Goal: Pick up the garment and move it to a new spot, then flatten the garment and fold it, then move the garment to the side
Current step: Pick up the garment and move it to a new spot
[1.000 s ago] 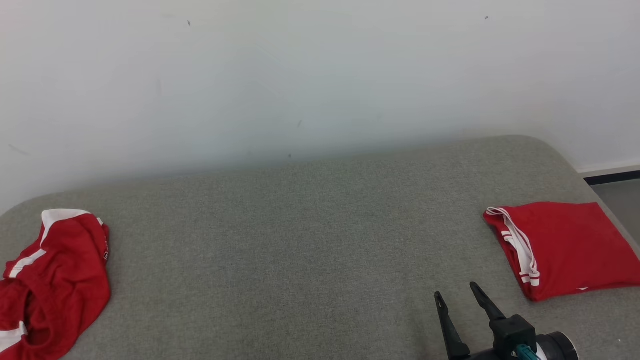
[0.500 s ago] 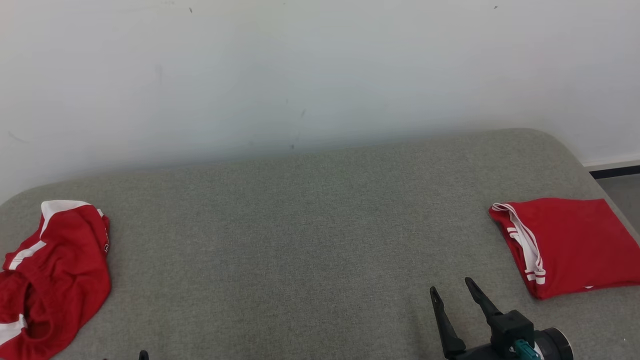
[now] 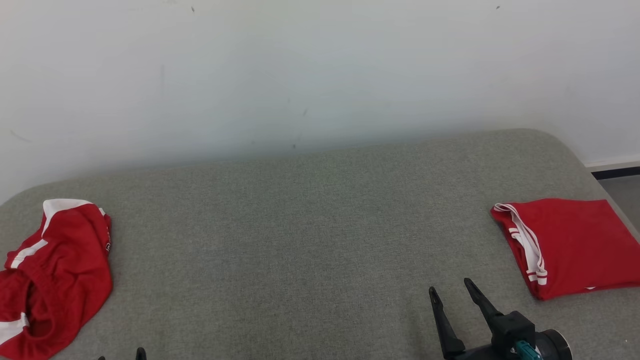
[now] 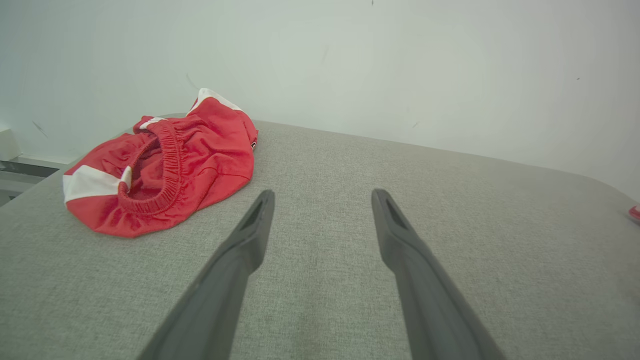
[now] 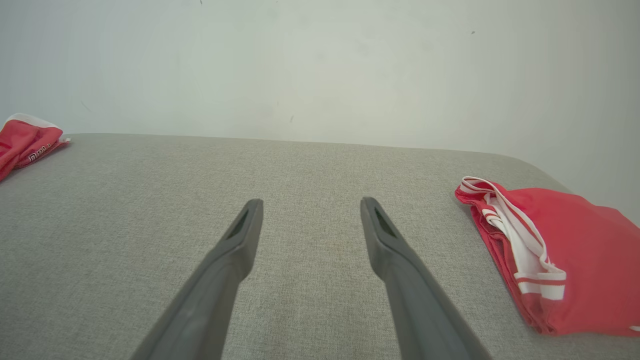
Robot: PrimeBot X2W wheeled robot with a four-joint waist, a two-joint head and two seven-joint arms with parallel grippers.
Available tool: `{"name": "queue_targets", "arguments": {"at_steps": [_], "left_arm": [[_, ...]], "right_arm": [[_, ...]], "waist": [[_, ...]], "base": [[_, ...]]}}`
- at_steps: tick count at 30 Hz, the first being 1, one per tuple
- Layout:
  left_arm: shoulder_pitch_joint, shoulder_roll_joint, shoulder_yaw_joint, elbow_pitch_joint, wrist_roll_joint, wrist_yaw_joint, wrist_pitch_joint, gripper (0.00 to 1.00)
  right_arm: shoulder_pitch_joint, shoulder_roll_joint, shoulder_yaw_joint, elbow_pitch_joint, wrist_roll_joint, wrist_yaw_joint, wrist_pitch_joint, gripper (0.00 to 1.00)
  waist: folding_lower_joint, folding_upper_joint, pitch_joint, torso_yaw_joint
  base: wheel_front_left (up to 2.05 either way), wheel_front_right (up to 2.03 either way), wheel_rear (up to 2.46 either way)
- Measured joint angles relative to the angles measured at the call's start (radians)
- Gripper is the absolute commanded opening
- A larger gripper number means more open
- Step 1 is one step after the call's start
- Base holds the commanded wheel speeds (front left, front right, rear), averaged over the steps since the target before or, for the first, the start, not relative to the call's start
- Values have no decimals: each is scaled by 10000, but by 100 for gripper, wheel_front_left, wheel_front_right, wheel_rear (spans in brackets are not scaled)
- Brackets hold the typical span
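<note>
Garment (image 4: 200, 160) crumpled, ahead-left of spread left jaws — well apart.

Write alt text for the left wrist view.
A crumpled red garment with white panels lies on a grey fabric surface, ahead and left of the open left gripper, which holds nothing. A pale wall stands behind.

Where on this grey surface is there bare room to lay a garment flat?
The wide middle of the grey surface is bare, from the crumpled garment at its left end to the folded garment at its right end. The open left gripper and right gripper hover over its near edge. Both ends are crowded.
</note>
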Motion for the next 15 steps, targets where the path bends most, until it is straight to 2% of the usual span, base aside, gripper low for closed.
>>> {"name": "queue_targets", "arguments": {"at_steps": [9,15], "left_arm": [[-3,40,119,88,-31,0,0,100],[82,109,123,140,-33,0,-2,100]], "right_arm": [[65,2,12,-48,88,0,0,100],[171,2,82,-94,268,0,0,100]], "waist": [[0,0,-72,281],[0,0,-125,898]], "base": [[0,0,0],[0,0,0]]}}
